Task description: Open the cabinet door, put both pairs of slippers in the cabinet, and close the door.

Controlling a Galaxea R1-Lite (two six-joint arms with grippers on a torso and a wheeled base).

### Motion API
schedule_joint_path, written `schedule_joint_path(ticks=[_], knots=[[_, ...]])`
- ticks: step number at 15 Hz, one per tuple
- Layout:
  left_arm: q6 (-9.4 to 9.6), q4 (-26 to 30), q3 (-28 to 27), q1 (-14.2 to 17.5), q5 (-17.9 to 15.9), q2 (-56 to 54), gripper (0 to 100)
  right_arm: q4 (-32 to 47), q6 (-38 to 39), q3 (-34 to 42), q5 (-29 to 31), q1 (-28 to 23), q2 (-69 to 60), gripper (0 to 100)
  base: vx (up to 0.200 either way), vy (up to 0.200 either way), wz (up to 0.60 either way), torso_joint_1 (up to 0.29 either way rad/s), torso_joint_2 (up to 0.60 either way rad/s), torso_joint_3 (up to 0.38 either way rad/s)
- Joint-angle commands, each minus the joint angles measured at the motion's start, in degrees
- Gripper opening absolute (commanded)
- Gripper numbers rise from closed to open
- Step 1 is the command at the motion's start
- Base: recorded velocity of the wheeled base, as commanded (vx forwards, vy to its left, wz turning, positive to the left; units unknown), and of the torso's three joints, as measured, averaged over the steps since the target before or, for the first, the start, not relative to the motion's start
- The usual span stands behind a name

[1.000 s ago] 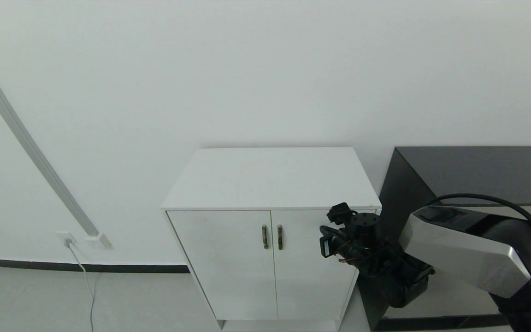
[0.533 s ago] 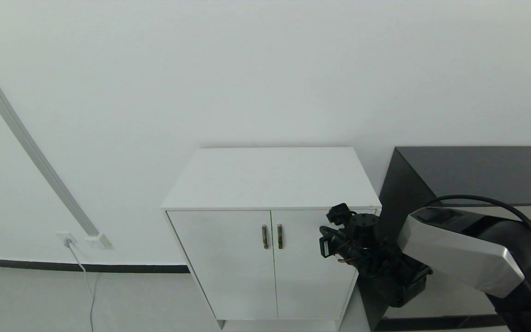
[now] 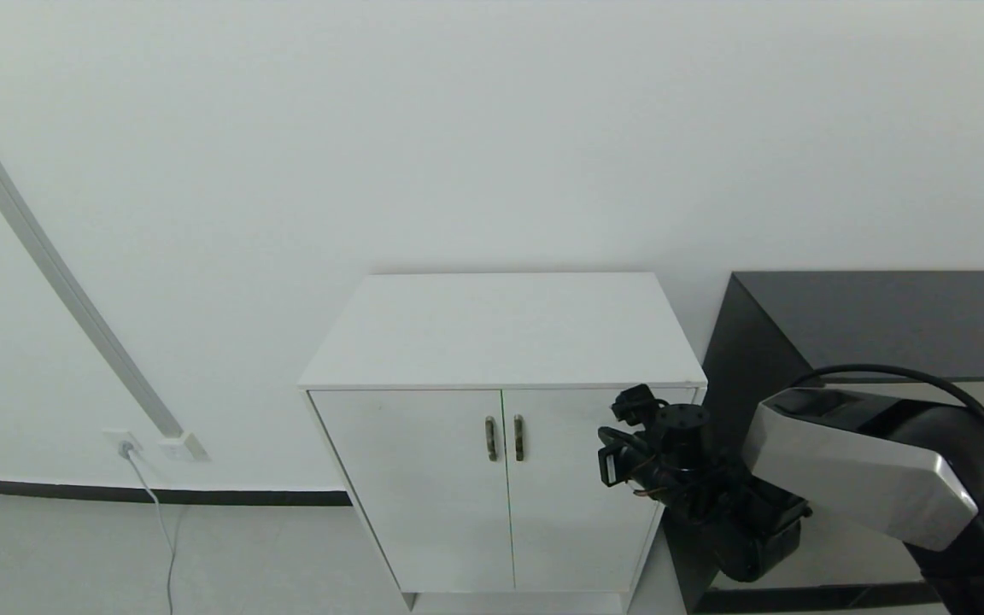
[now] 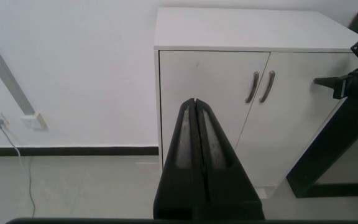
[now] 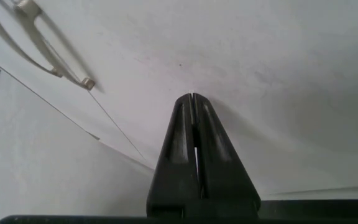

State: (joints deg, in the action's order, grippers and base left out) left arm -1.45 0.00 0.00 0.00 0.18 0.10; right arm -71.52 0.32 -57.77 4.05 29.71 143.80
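The white cabinet (image 3: 500,329) stands against the wall with both doors closed. Its two metal handles (image 3: 504,438) meet at the centre seam. My right gripper (image 3: 605,465) is shut and held in front of the right door (image 3: 573,512), right of the handles. In the right wrist view its shut fingertips (image 5: 193,98) are at or very near the door's white surface, with the handles (image 5: 39,37) off to one side. My left gripper (image 4: 194,101) is shut and empty, held back from the cabinet (image 4: 241,28) and pointing at the left door (image 4: 204,81).
A black cabinet (image 3: 885,316) adjoins the white one on the right. A wall socket with a hanging cable (image 3: 126,444) and a slanted grey conduit (image 3: 48,256) are at the left. Open floor (image 3: 73,555) lies left of the cabinet.
My right arm has dipped slightly down and to the right in front of the right door. The doors remain closed.
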Motion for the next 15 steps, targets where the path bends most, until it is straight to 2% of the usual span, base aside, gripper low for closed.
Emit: schedule_joint_path(ticks=[1,4,8,9,11,15], knots=[[-0.04,0.0,0.0,0.0,0.17,-0.01,0,-1.25,0.03,3.72,0.0,0.26,-2.91,0,0.0,0.0,0.0,0.0,0.0,0.0],[-0.04,0.0,0.0,0.0,-0.01,-0.01,0,-2.66,0.65,8.29,0.44,0.44,-7.31,0,0.0,0.0,0.0,0.0,0.0,0.0],[-0.04,0.0,0.0,0.0,-0.09,-0.01,0,-10.04,1.44,19.71,0.96,0.44,-12.84,0,0.0,0.0,0.0,0.0,0.0,0.0],[-0.04,0.0,0.0,0.0,-0.09,-0.01,0,-13.56,1.53,25.25,2.28,0.17,-14.95,0,0.0,0.0,0.0,0.0,0.0,0.0],[-0.04,0.09,0.0,0.0,-0.09,-0.01,0,-18.48,1.53,31.67,5.62,-0.97,-16.01,0,0.0,0.0,0.0,0.0,0.0,0.0],[-0.04,0.0,0.0,0.0,-0.09,-0.01,0,-18.48,1.62,39.58,13.88,-4.84,-21.54,0,0.0,0.0,0.0,0.0,0.0,0.0]])
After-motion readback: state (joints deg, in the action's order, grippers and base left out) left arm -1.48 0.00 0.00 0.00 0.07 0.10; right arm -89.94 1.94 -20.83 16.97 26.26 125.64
